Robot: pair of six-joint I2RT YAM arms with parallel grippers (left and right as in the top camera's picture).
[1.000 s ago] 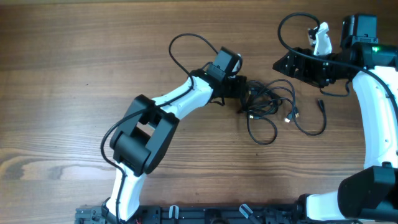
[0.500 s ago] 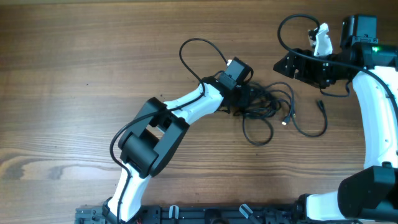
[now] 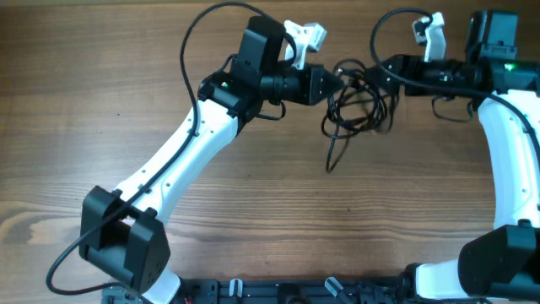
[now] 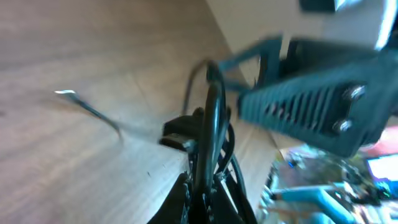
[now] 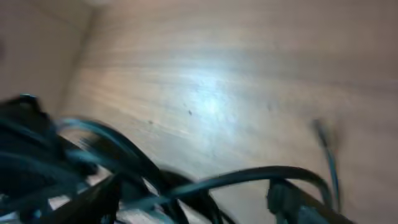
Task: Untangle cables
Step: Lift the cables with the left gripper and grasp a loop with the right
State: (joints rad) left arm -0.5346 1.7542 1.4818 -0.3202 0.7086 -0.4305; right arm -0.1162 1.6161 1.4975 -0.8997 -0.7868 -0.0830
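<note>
The wooden desk (image 3: 101, 101) carries both arms. The left arm (image 3: 169, 160) reaches in a long diagonal from its base at the near-left edge up to the far middle. Its wrist is bent so that the left hand (image 3: 335, 85) points right. The right arm (image 3: 510, 169) rises along the right edge and folds at the top, and the right hand (image 3: 388, 73) points left. The two hands face each other and are close together.

The cables (image 3: 359, 103) sit between them near the far edge as a loose knot of black loops. One strand (image 3: 332, 152) trails down toward the near side.

The left hand is closed tight on the bundle. Only its wrist view shows this: the loops rise straight out from between its pinched fingers, and a slatted finger (image 4: 311, 106) of the right hand stands just behind them, blurred. A thin strand with a bright tip (image 4: 65, 93) hangs off to the side above the wood.

The right wrist view shows its own fingers (image 5: 292, 199) standing wide apart, with several strands crossing the gap between them. From overhead, whether those fingers touch the cables cannot be told.
</note>
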